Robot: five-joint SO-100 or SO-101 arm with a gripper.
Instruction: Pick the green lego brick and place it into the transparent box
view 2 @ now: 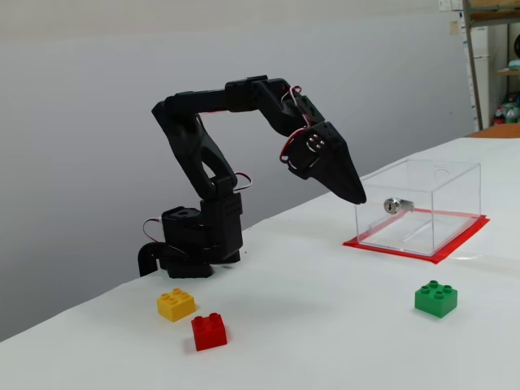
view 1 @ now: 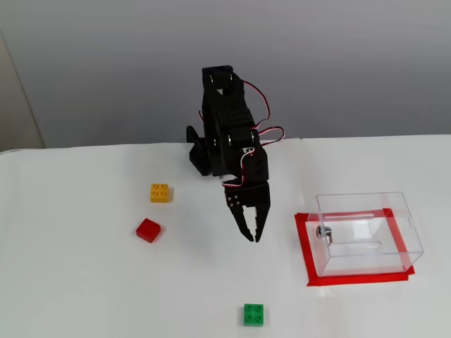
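Observation:
The green lego brick lies on the white table near the front edge, studs up. The transparent box stands empty on a red taped rectangle to the right, with a small metal fitting on its left wall. My black gripper hangs in the air above the table, tips pointing down, between the arm base and the green brick. Its jaws look closed and hold nothing. It is well above and behind the green brick and left of the box in both fixed views.
A yellow four-stud brick and a red brick lie to the left of the arm. The arm base stands at the table's back edge by a grey wall.

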